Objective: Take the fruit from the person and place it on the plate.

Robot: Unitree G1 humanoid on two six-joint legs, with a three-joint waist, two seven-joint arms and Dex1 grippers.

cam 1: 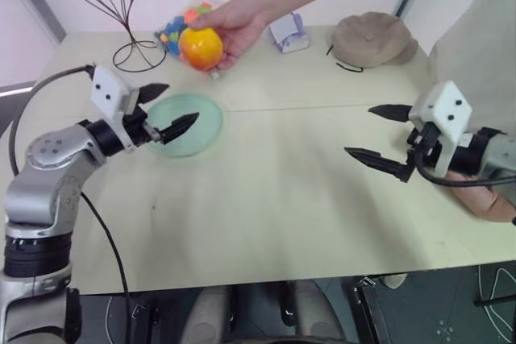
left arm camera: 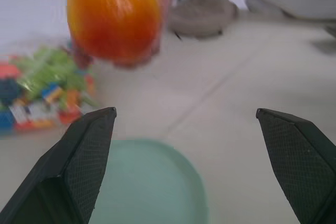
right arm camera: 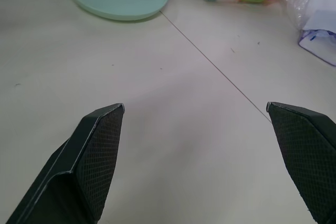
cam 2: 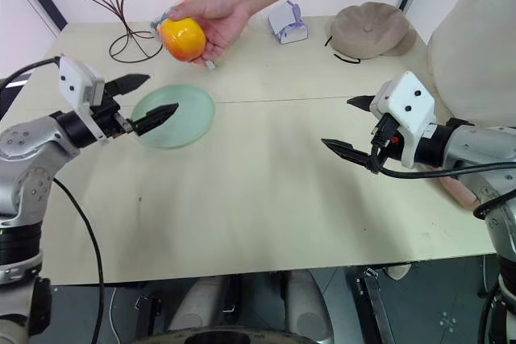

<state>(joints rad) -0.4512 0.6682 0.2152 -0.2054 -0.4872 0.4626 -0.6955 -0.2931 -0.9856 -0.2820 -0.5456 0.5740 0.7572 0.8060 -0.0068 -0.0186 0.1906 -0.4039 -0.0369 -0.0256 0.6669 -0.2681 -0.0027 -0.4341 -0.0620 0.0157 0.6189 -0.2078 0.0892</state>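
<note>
From my station, the person's hand hides most of the bag of toy blocks at upper left, the arm runs off the top edge, and the fruit is blurred in the left wrist view.

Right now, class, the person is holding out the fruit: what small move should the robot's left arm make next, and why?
Probably raise the left gripper toward the fruit and bring its open fingers around it. The fruit sits in the person's hand, above and beyond the gripper, which hovers empty over the plate. The right gripper is much farther away.
</note>
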